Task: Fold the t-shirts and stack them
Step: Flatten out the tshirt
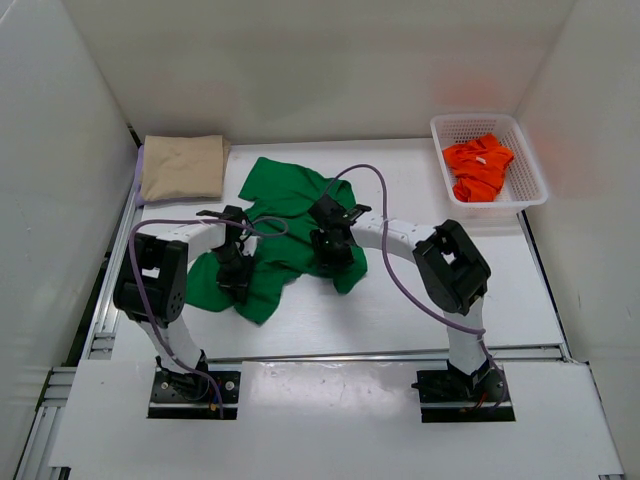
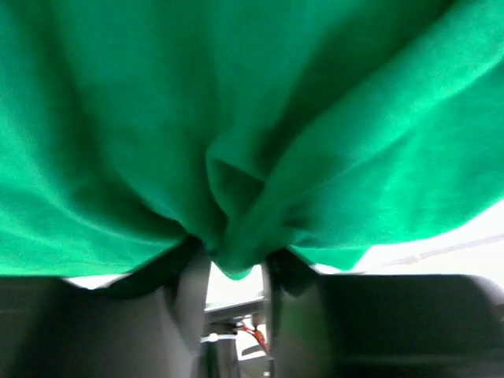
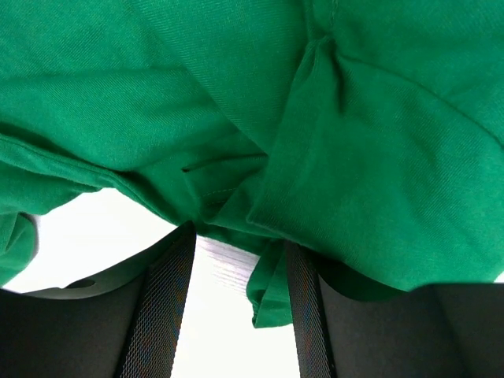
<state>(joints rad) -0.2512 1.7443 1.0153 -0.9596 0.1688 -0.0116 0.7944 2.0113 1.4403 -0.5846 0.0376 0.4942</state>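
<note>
Both jaws sit mid-frame on green t-shirt (image 1: 283,190): left gripper (image 1: 236,272) pinches a cloth bunch; right gripper (image 1: 332,250) part-open, cloth hanging loose between fingers.

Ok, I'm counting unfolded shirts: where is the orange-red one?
In the top view, the orange-red t-shirt lies crumpled inside the white basket at the far right corner of the table.
</note>
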